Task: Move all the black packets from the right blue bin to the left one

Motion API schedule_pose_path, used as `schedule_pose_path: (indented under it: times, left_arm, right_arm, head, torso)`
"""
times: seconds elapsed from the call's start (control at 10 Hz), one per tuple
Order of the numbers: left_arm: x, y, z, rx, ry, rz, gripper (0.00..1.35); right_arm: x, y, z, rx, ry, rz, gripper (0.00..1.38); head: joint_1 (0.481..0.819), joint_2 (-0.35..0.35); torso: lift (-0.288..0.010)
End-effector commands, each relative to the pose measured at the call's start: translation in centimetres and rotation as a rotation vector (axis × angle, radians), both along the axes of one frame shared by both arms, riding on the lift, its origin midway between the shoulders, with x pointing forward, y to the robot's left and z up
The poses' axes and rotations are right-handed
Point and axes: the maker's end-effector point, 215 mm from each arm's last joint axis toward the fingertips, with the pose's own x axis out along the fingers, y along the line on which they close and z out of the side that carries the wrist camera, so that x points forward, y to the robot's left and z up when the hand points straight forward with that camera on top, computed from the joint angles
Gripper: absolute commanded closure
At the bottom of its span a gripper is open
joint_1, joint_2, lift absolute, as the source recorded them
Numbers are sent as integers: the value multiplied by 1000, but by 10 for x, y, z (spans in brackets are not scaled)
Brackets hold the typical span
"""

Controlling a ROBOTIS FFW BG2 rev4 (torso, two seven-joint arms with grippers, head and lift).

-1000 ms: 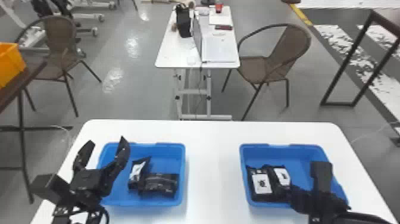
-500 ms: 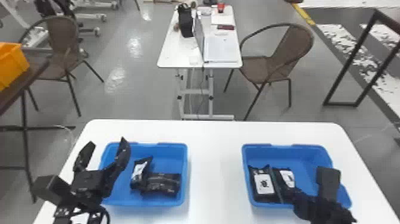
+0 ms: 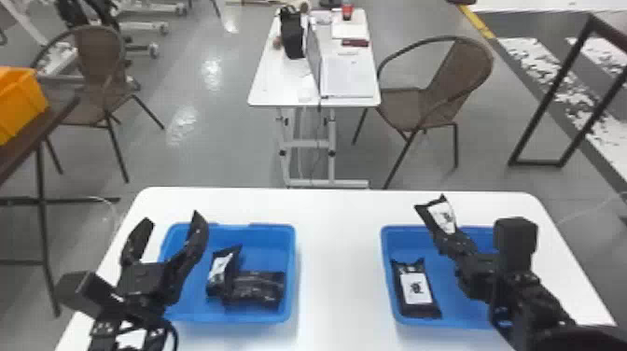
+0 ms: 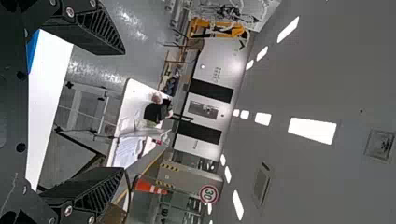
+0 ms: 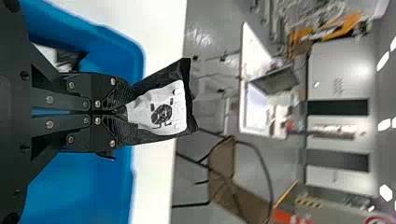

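Observation:
My right gripper [image 3: 450,242] is above the right blue bin [image 3: 388,280], shut on a black packet [image 3: 443,217] with a white label. In the right wrist view the fingers of the right gripper [image 5: 119,112] pinch one end of that packet [image 5: 161,112]. Another labelled black packet [image 3: 416,289] lies at the left side of the right bin. Inside the left blue bin [image 3: 291,261] are two packets, one labelled [image 3: 221,273] and one dark [image 3: 256,288], touching. Over that bin's left side my left gripper [image 3: 168,226] stands open and empty; the left gripper [image 4: 119,112] has its fingers wide apart.
Both bins stand on a white table [image 3: 338,270], with a bare strip between them. Beyond are a second white table [image 3: 280,79] with a laptop, brown chairs [image 3: 434,93], and an orange crate [image 3: 21,100] at the far left.
The right gripper has risen out of the right bin, lifting one packet that had lain beside the other. The remaining packet and the left arm have kept their places.

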Motion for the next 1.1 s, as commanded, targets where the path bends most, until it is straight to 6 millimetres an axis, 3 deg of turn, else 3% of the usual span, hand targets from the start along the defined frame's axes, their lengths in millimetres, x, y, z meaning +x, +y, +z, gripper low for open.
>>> schedule_pose_path:
  times: [0.0,0.2,0.5,0.7,1.0]
  left_arm:
    - [4,-8,2,-40,-1,-11,147]
    - [17,-26,15,-75,-3,-51,148]
    - [35,-78,27,-190,9,-154,148]
    - [42,-108,37,-285,8,-228,147]
    - [53,-141,48,-319,18,-310,148]
  right_arm:
    - [26,35,41,-24,-121,115,1242]
    - [48,92,71,5,-205,272,1242]
    - [58,179,82,68,-228,510,1242]
    - [62,209,85,84,-228,586,1242]
    - [65,230,93,111,-233,616,1242]
  head:
    - [695,48]
    - [695,87]
    - [695,140]
    - [695,150]
    - [695,141]
  torso:
    - [0]
    - [0]
    - [0]
    - [0]
    - [0]
